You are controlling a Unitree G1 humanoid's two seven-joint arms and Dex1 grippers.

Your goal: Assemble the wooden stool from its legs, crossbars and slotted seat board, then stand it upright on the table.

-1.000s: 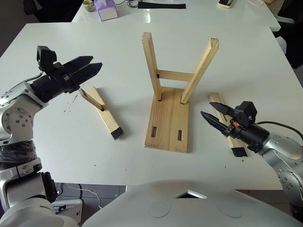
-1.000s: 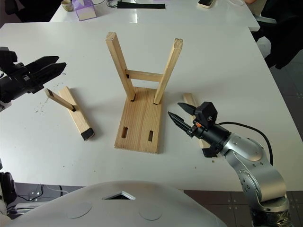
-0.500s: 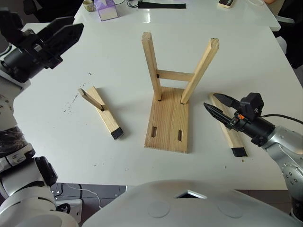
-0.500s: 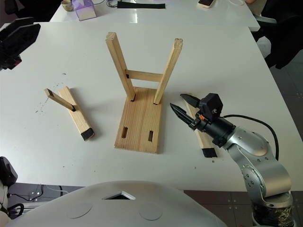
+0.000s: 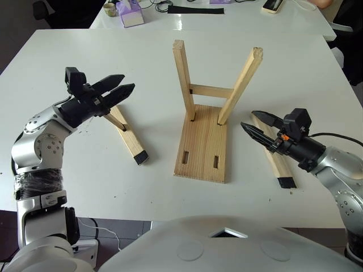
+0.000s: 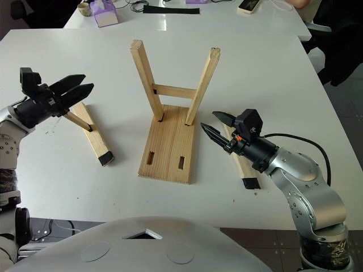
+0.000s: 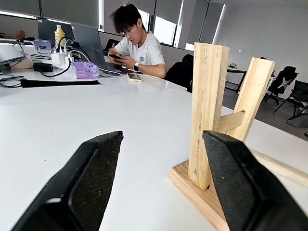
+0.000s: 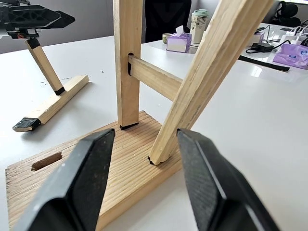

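Note:
The slotted seat board [image 5: 199, 148] lies flat mid-table with two legs [image 5: 184, 79] standing in its far slots, joined by a crossbar [image 5: 211, 90]; two near slots are bare. A loose leg with a crossbar stub [image 5: 126, 136] lies on the left. My left gripper [image 5: 118, 93] hovers open just above its far end. Another loose leg [image 5: 276, 161] lies to the right of the board. My right gripper [image 5: 254, 124] hangs open over it, fingertips pointing at the board. The right wrist view looks between its fingers [image 8: 91, 192] at the standing legs [image 8: 126, 62].
A purple tissue box [image 5: 131, 12], a cup [image 5: 110, 8] and a black strip [image 5: 195, 9] sit on the far table. A phone [image 5: 272, 4] lies at the far right. Bare white tabletop [image 5: 85, 51] surrounds the parts.
My left gripper swung up and away to the far left, then came back down over the left loose leg. My right gripper shifted slightly away from the front edge, still open.

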